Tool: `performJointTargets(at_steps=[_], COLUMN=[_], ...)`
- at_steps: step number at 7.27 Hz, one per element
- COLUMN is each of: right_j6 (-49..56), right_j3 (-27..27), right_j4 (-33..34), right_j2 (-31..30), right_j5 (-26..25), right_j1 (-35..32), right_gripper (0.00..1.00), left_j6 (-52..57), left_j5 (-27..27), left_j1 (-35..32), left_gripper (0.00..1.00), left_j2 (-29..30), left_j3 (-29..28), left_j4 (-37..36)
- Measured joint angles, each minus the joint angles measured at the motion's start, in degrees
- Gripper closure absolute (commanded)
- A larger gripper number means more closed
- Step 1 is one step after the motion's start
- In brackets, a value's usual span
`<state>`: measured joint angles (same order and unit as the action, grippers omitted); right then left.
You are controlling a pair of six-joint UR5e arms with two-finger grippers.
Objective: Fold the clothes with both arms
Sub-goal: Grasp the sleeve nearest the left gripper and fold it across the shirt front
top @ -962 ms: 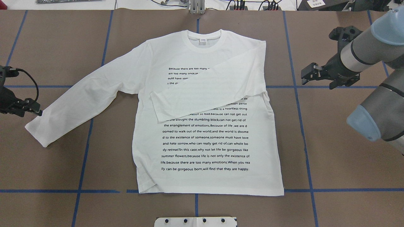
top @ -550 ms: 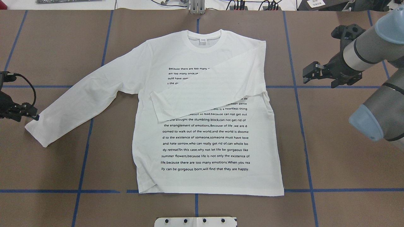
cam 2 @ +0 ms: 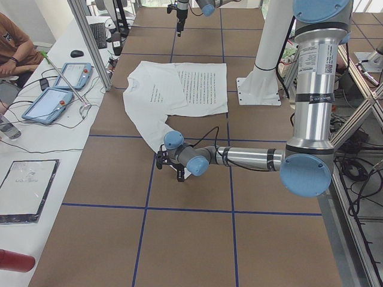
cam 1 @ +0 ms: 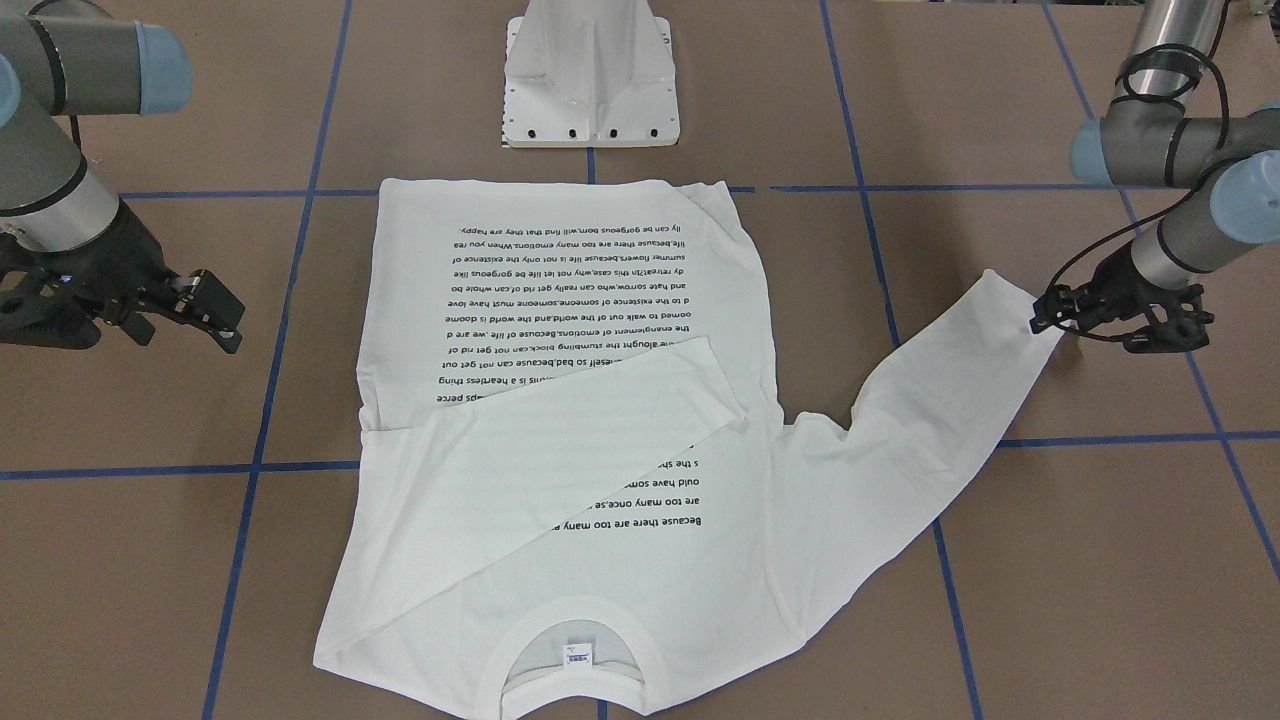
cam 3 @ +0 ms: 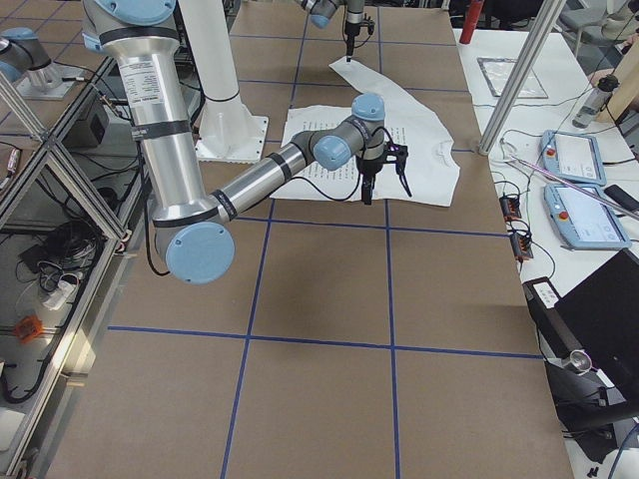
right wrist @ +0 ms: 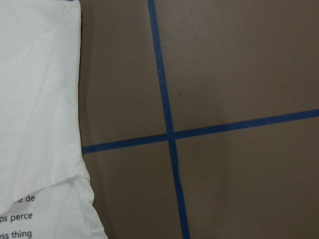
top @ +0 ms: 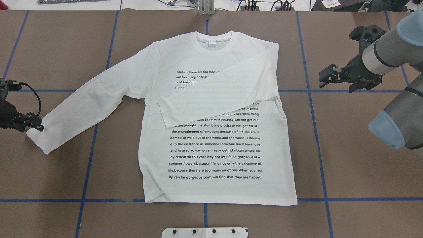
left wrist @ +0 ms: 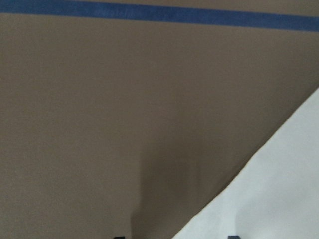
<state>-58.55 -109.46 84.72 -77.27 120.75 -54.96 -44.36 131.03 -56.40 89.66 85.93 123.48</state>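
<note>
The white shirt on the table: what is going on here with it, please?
Two robot arms are folding the shirt, which lies flat, print up. The right-side sleeve is already folded across the chest. The left-side sleeve lies stretched out, and the left tool sits open at its cuff. The right tool hovers open beside the shirt, apart from it.
</note>
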Motion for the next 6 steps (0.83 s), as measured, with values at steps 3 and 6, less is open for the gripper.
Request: performJointTargets(at_steps=[3,6], right_j6=[-0.06,-0.06], right_j3=[-0.04,-0.03], right_j4=[0.01,0.01], right_j2=[0.0,-0.03], right_j5=[-0.08,-0.12], right_j1=[-0.05,-0.06], right_gripper=[0.01,0.01], left_j6=[0.0,-0.23], left_j5=[-0.13,-0.23], left_j1=[0.25,0.25], left_gripper=[0.96,1.0], left_j2=[-0.79,-2.23], left_j3=[0.57,3.76], left_j4=[-0.09,-0.85])
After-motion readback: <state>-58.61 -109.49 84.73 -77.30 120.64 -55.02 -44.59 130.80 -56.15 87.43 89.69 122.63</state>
